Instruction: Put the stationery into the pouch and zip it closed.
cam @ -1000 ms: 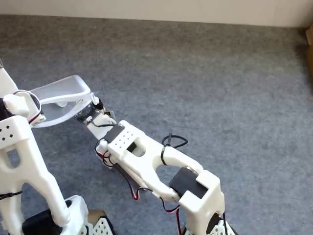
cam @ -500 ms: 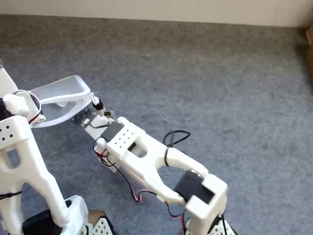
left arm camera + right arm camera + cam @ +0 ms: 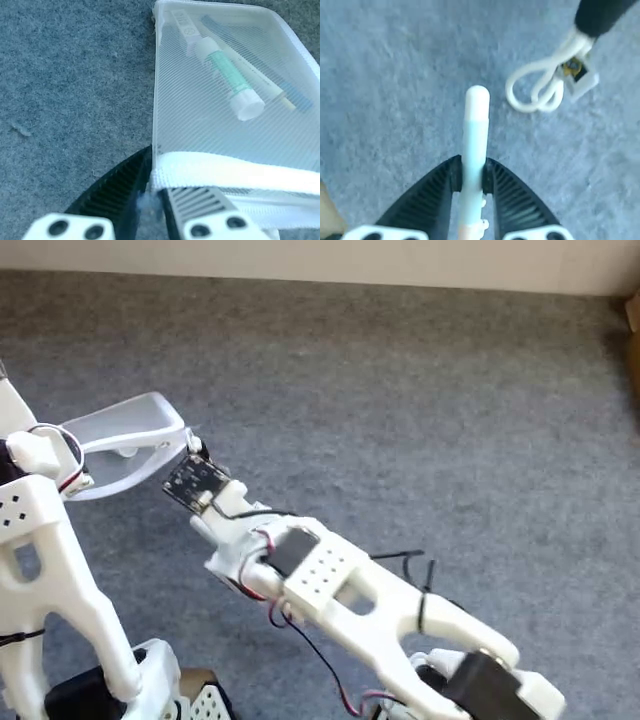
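My left gripper (image 3: 155, 181) is shut on the white zipper band of the translucent mesh pouch (image 3: 200, 130). Inside the pouch lie a green marker with a white cap (image 3: 231, 82), a white pen (image 3: 184, 26) and a blue pen (image 3: 296, 98). From above, the pouch (image 3: 125, 430) hangs off the carpet at the left, held by the left gripper (image 3: 80, 478). My right gripper (image 3: 472, 167) is shut on a pale pen with a white tip (image 3: 476, 117), pointing out over the carpet. In the high view the right gripper (image 3: 192, 455) sits at the pouch's near corner.
Grey carpet (image 3: 430, 390) covers the whole work area, with open room to the right and back. A white looped cord with a small tag (image 3: 545, 90) hangs from a black part (image 3: 600, 15) beyond the right gripper. The left arm's white frame (image 3: 50, 560) stands at the left edge.
The right arm has swung its elbow down and to the right and rolled its wrist. Its gripper stays at the pouch's corner. The left arm and pouch have not moved.
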`<state>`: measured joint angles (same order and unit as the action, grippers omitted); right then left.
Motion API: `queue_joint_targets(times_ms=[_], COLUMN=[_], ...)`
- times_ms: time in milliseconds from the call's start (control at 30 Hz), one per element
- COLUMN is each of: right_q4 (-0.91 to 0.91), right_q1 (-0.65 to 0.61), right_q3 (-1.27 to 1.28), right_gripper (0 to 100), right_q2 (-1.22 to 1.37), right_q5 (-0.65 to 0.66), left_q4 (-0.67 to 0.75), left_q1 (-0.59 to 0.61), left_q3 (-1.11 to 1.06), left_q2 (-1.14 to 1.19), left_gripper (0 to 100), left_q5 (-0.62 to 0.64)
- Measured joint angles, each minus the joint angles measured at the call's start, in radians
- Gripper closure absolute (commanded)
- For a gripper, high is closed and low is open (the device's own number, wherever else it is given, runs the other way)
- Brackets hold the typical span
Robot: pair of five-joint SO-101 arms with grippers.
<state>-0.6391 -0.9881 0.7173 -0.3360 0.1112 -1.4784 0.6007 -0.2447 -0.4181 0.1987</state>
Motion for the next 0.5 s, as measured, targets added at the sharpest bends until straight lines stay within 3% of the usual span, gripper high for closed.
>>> queue_joint_targets(times_ms=[433,500], right_q4=[0.559,0.649], right_q1=[0.0,0.0], right_q3=[0.261,0.296], right_gripper=[99.5,99.5], right_q2=[-0.071,-0.071], right_q5=[-0.002,-0.055], left_q4=[0.0,0.0], left_q1=[0.0,0.0], left_q3=[0.0,0.0], left_q2=[0.0,0.0], left_gripper=[99,99], left_q5=[0.0,0.0])
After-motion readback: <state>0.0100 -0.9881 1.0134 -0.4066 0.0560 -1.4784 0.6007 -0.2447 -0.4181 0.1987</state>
